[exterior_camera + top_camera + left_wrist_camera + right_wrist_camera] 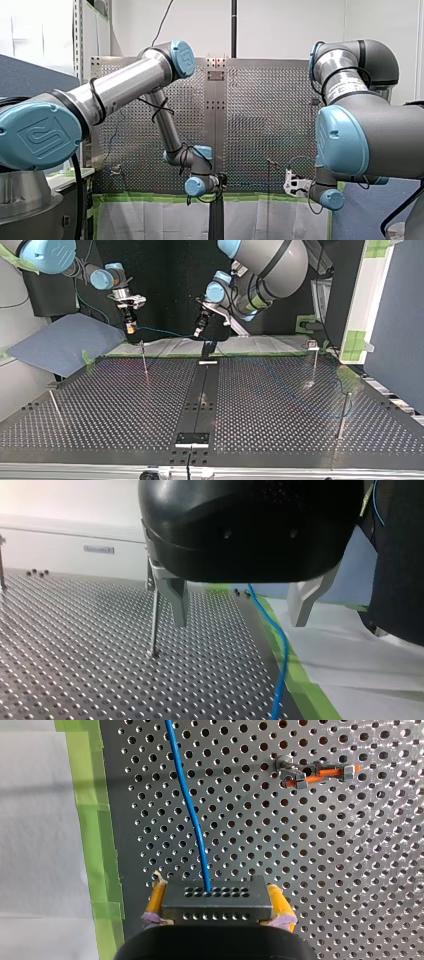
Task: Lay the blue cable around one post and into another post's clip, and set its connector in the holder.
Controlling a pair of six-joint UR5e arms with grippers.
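Note:
In the right wrist view my right gripper, with yellow pads, is shut on the dark perforated connector. The blue cable leaves it straight ahead over the perforated plate. A post with an orange clip stands ahead and to one side. In the top view my right gripper hangs at the left over the plate's far edge, and the cable runs across to my left gripper. In the left wrist view my left gripper is open, with the cable passing loose between its metal fingers.
Thin posts stand on the plate in the top view: one under my right gripper, one at the far right, one at the near right, one at the near left. A black centre strip carries small blocks. Green tape edges the plate.

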